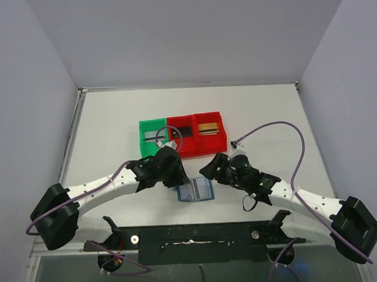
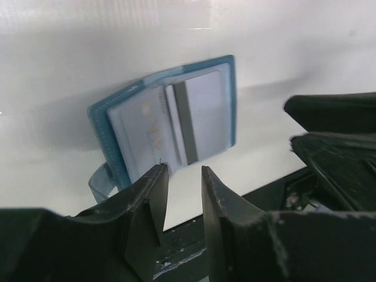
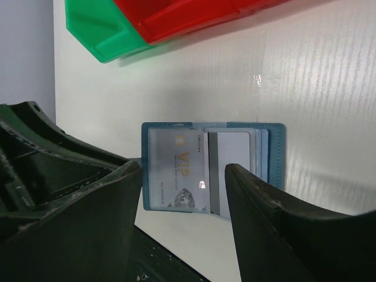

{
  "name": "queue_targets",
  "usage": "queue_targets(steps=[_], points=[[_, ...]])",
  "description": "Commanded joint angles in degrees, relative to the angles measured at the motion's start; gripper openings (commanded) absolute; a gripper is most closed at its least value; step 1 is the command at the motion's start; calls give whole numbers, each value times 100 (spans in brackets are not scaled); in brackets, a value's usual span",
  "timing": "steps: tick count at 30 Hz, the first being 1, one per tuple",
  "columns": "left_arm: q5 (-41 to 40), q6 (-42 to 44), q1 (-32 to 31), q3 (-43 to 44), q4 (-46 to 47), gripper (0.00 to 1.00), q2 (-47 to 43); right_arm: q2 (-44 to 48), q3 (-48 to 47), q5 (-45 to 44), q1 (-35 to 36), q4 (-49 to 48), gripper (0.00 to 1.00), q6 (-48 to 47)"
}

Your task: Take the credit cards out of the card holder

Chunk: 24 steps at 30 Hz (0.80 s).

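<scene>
Cards lie in the bins (image 1: pixel 204 148), yet the open card holder (image 1: pixel 195 191) by the desk's near edge holds a VIP card (image 3: pixel 179 170). The left gripper (image 2: pixel 182 170) is barely parted and the right gripper (image 3: pixel 183 166) is wide open, both empty.

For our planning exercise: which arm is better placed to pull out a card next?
Probably right: the right hand is open wide facing the card holder; the left hand is nearly closed.

Card holder (image 1: pixel 195 191) open on surface (image 1: pixel 114 131): left claw (image 2: pixel 182 173) crowds its left corner, right claw (image 3: pixel 183 170) its right. Beyond it, bin row (image 1: pixel 189 152) blocks. Straight above it free; bare surface far left, far right.
</scene>
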State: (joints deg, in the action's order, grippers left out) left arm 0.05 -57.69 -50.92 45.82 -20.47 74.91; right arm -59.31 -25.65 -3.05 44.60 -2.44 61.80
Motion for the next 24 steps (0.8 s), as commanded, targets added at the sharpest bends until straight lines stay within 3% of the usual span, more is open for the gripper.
queue_targets(steps=[1, 5, 12, 17, 24], points=[[-285, 188, -19, 221, -365, 26, 313, -107, 73, 290, -48, -663, 57, 28], [-317, 182, -44, 4, -246, 23, 496, -257, -178, 243, -105, -399, 54, -132], [-382, 110, -51, -243, -79, 22, 550, -965, -1998, -783, -802, 1882, 61, -1272], [-405, 99, -54, -330, -25, 22, 537, -1588, -2917, -1316, -1436, 2739, 64, -2084], [-341, 90, -59, -391, 99, 22, 554, -2405, -3612, -1106, -2063, 2850, 65, -2845]])
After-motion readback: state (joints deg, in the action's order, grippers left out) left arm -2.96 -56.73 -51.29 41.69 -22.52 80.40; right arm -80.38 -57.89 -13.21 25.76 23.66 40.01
